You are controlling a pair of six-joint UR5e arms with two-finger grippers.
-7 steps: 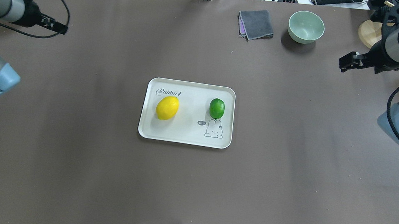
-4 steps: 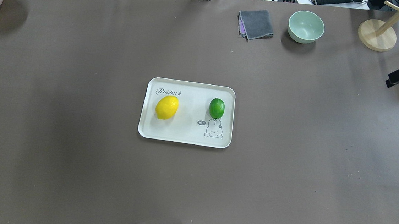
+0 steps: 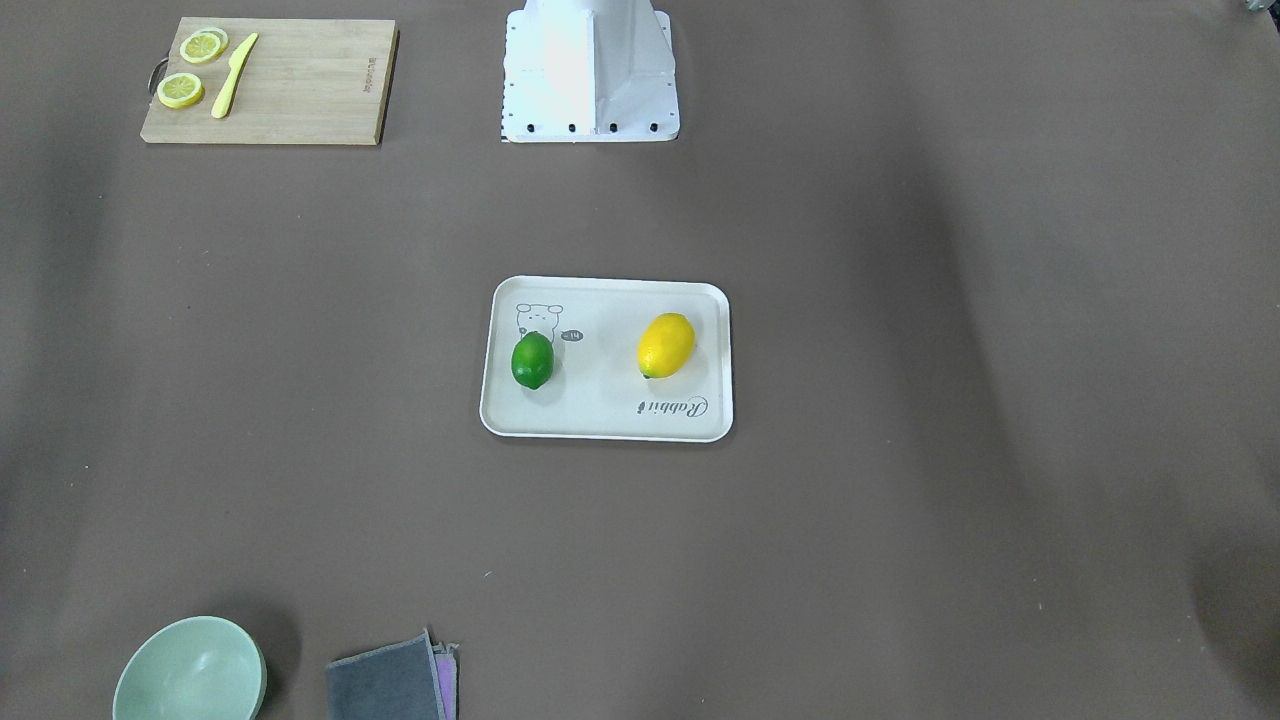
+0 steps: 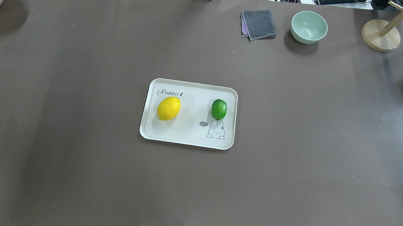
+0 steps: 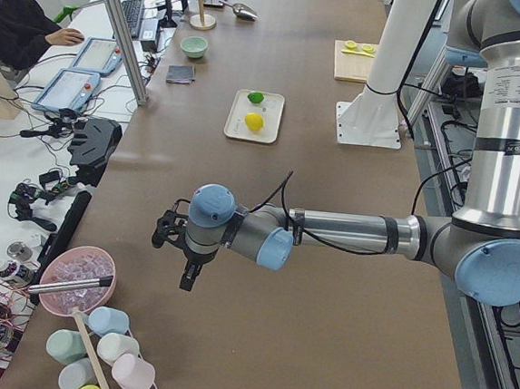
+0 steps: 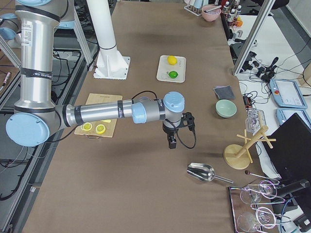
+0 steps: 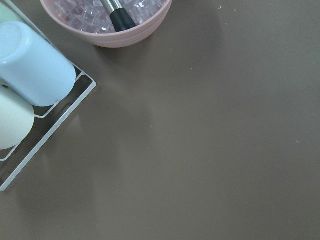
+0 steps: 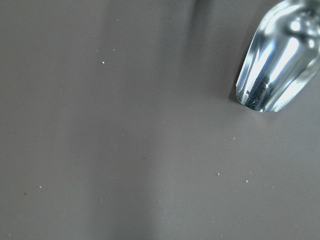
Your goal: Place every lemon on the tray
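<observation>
Leave yellow lemon [image 4: 168,108] and green lemon [image 4: 219,109] lying apart on the tray [image 4: 189,135] — done, by the look. Park left gripper [image 5: 189,277] and right gripper [image 6: 171,141] at the table ends, well clear — cannot tell whether wide or narrow.

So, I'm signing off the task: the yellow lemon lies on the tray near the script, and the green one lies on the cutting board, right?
No: the green lemon also lies on the tray, by the drawing, not on the cutting board. The overhead exterior view shows it. The yellow lemon is near the script.
</observation>
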